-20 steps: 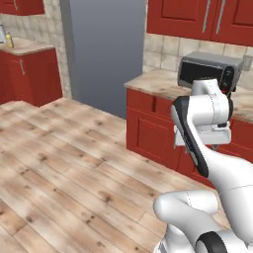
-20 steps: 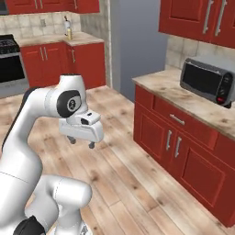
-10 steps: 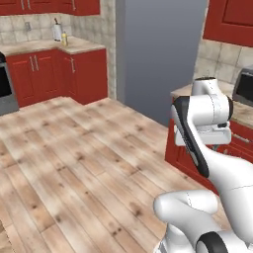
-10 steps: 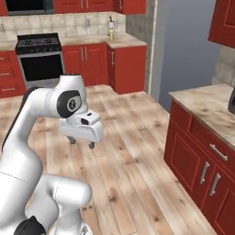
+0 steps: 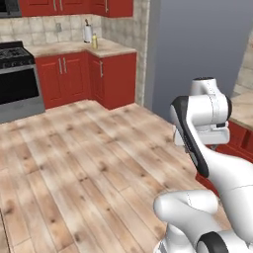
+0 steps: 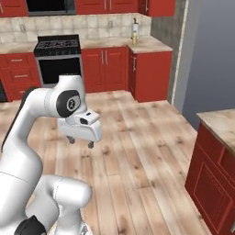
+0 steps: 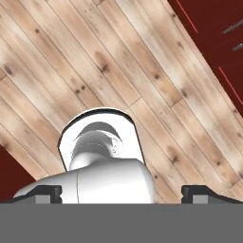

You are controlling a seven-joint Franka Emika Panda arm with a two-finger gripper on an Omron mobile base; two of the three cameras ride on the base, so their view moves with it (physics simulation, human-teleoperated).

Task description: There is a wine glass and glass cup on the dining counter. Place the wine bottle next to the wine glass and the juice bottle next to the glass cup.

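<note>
Overhead, folded arm holds the wide-open, empty claw (image 6: 81, 142) facing the wooden floor (image 6: 137, 151).

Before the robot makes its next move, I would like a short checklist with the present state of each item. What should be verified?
1. Gripper open: ok, its fingers stand wide apart over the wood floor.
2. Gripper empty: ok, nothing sits between the fingers.
3. Juice bottle located: cannot tell; a small yellowish bottle stands on the corner counter beside a taller item, too small to identify.
4. Wine bottle located: cannot tell.
5. Floor ahead free: ok, bare planks up to the stove.
6. Within reach of that counter: not ok, it looks far across the floor.
</note>
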